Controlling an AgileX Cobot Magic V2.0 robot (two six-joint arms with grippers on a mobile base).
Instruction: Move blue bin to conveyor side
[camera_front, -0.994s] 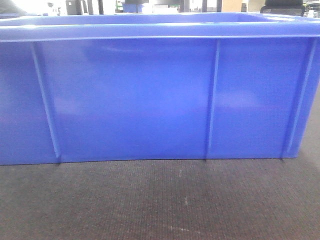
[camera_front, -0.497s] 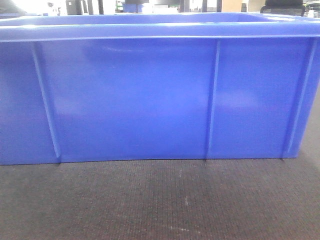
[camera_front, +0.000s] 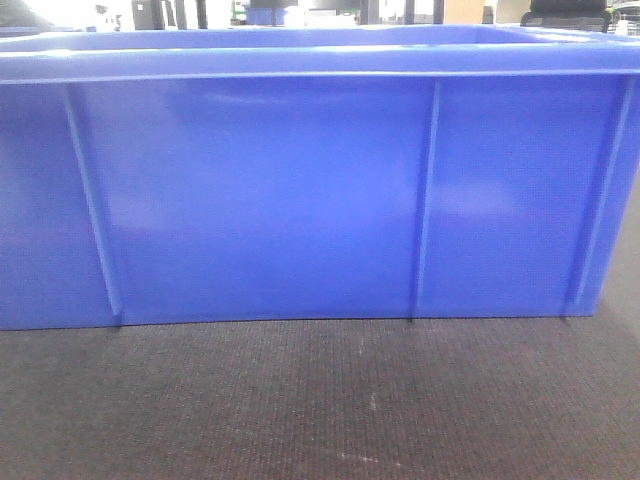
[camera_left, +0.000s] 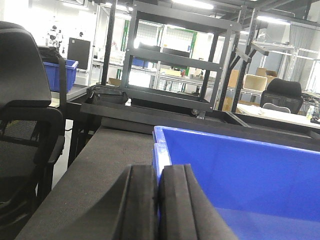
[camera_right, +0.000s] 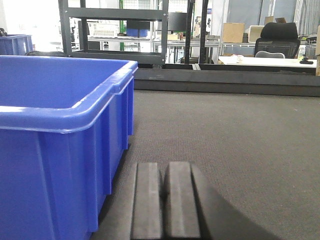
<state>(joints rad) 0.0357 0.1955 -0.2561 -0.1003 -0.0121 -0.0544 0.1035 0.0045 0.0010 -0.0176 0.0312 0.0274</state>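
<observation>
The blue bin (camera_front: 300, 200) fills the front view, its ribbed long wall facing me, standing on the dark woven conveyor (camera_front: 320, 400). In the left wrist view my left gripper (camera_left: 159, 167) is shut, its pads together right over the rim of the bin's (camera_left: 240, 170) left end wall. A thin blue sliver shows between the pads, and I cannot tell whether they touch the rim. Belt (camera_left: 115, 155) lies to its left. In the right wrist view my right gripper (camera_right: 163, 164) is shut and empty, low over the belt (camera_right: 225, 140), just right of the bin's (camera_right: 50, 100) right end wall.
A black office chair (camera_left: 25, 100) stands left of the belt. Behind the belt's far raised edge (camera_right: 225, 80) is a black metal rack (camera_left: 175, 60). Another blue bin (camera_left: 60, 75) sits on a far table, and desks with a chair (camera_right: 277, 35) lie beyond.
</observation>
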